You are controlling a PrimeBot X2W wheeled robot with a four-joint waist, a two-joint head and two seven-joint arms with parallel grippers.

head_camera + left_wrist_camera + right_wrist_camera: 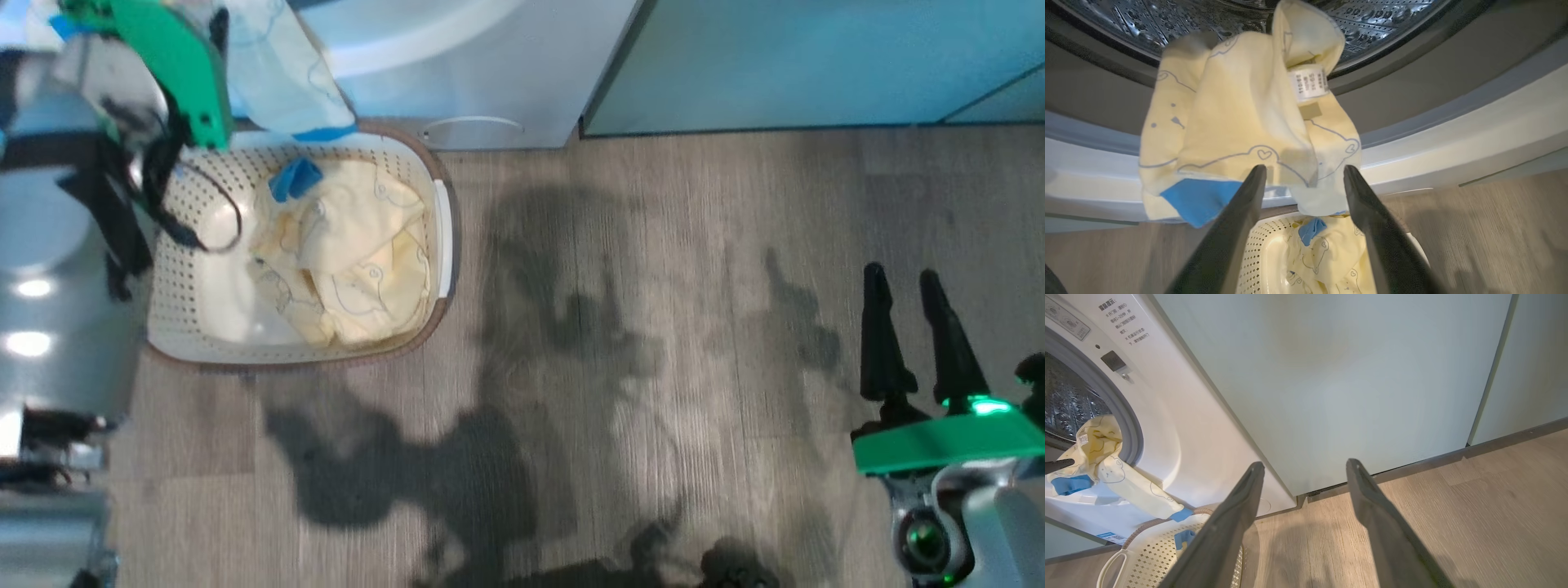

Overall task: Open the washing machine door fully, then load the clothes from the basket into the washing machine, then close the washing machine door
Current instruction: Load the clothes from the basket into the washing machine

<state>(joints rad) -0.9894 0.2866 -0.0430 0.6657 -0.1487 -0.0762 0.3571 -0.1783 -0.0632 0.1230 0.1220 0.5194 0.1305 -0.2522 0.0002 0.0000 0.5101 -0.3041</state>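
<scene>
The washing machine (pixel 1180 416) stands open, its steel drum (pixel 1167 20) bare at the top of the left wrist view. A pale yellow garment (pixel 1237 114) with blue trim is draped over the grey gasket lip and hangs down the white front. My left gripper (pixel 1304 169) is open, its tips just short of the cloth's lower edge. More clothes (pixel 351 253) lie in the cream basket (pixel 445 237) below the opening. My glossy grey left arm is at the far left. My right gripper (pixel 918 327) hangs open over bare floor, well right of the basket.
Pale green cabinet doors (pixel 1351 375) run to the right of the machine, down to a dark plinth. Wood floor (pixel 653 327) stretches between the basket and my right arm. My left arm's green wrist (pixel 171 57) and its cables hang over the basket's left rim.
</scene>
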